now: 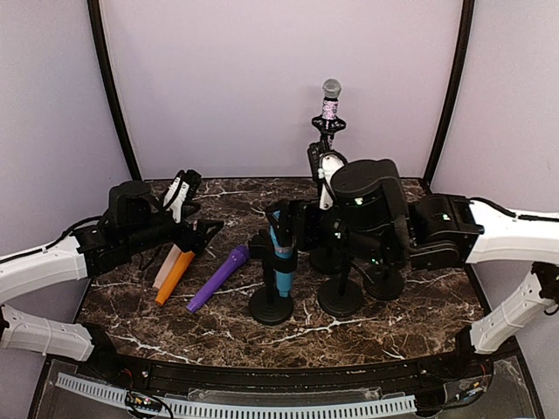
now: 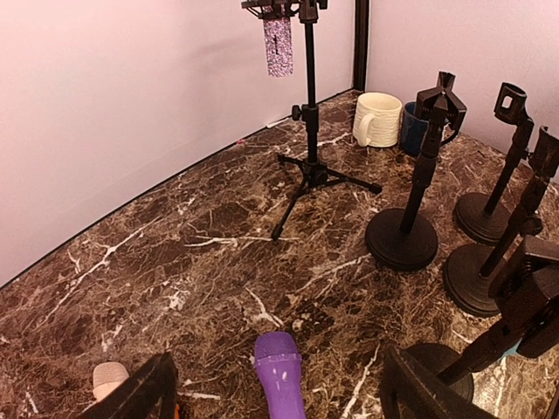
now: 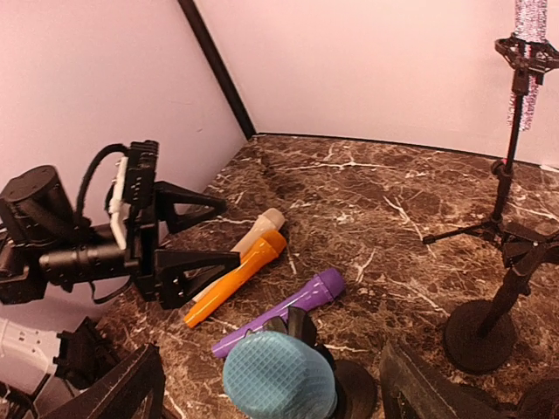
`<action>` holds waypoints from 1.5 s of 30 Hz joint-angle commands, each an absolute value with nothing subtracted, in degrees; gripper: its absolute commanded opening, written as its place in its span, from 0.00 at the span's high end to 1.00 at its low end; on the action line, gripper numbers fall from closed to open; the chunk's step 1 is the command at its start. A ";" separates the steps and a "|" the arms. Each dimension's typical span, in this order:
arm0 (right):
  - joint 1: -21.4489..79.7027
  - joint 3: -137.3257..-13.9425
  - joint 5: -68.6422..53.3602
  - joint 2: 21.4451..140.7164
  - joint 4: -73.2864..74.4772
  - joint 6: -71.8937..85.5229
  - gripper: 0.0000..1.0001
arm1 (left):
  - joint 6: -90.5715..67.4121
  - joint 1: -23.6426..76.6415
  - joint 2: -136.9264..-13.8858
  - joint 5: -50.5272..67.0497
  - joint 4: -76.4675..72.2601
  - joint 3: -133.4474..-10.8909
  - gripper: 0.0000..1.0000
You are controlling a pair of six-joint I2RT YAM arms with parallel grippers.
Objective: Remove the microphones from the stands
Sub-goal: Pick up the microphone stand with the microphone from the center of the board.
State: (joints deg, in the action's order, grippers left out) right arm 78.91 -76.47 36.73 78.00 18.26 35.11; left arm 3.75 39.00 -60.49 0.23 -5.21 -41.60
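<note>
- The blue microphone was seen upright in the clip of a round-base stand on the counter, its mesh head uppermost.
- The right pincer was found open directly above the stand. Its fingers were spread wide to either side of the mesh head, and no contact could be made out.
- The left pincer was also found open and empty, well to the left of the stand, over an orange microphone lying flat.
- A purple microphone was noted lying just left of the stand's base.
- A glittered microphone was noted on a tripod well behind the stand.
- Handling, judged: the body was taken to be stiff, light and smooth, hence somewhat slippery. The mesh head was judged dentable and a poor place to squeeze.
- Hold, judged: the handle between the head and the clip was considered the best place, gripped across its width.
- Risk, judged: clip friction was expected to resist a pull, so the stand might be lifted or tipped with the microphone. A straight upward draw along the handle axis was thought safest.
</note>
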 commanded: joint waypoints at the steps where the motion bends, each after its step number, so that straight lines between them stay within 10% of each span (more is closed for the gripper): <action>1: 80.41 -85.49 45.58 84.63 29.33 42.48 0.16 | 4.99 38.93 -56.88 -5.26 -7.67 -40.17 0.17; 16: 82.79 -95.42 57.78 96.00 43.28 51.92 0.28 | 5.94 38.93 -51.13 -8.95 -7.16 -39.09 0.17; 29: 82.79 -87.36 53.18 91.54 28.82 40.03 0.81 | 6.93 38.91 -51.50 -5.71 -7.48 -38.75 0.17; 45: 70.71 -72.33 8.35 76.72 5.55 8.70 0.85 | 2.94 39.43 -55.04 36.79 -2.28 -45.19 0.17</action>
State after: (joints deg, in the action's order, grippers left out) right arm 73.60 -72.14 22.90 79.53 14.48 14.50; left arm 5.06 39.03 -53.84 25.54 -5.41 -40.84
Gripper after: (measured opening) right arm 0.447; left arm 0.827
